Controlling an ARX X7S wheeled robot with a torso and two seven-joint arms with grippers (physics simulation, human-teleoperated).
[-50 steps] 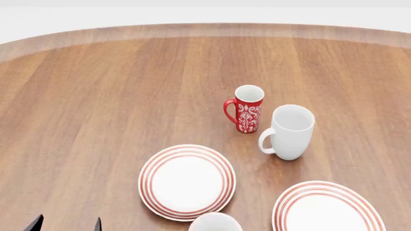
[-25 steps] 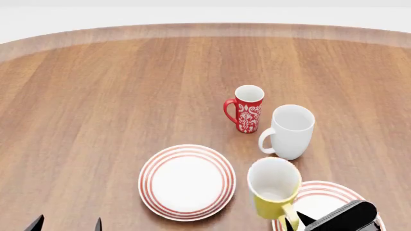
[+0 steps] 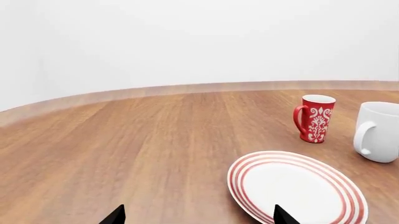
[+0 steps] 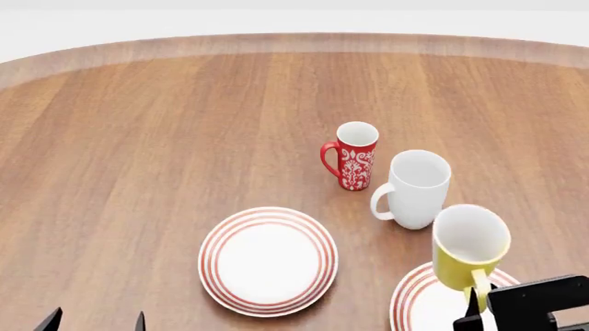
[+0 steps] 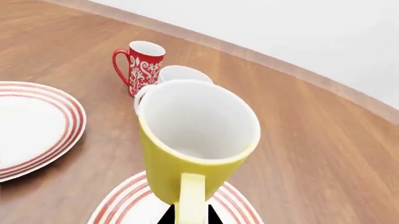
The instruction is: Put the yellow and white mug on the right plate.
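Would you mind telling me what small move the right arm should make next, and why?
Probably lower it gently. The right gripper holds the yellow and white mug by its handle, seemingly above the right plate, so descending before release should seat it there.

A red mug and a white mug stand upright, close together on the wooden counter; the left plate lies nearer, apart.

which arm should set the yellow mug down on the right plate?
Right. The right gripper is shut on the yellow and white mug by its handle, over the right plate. The left gripper is open, empty, and short of the other plate.
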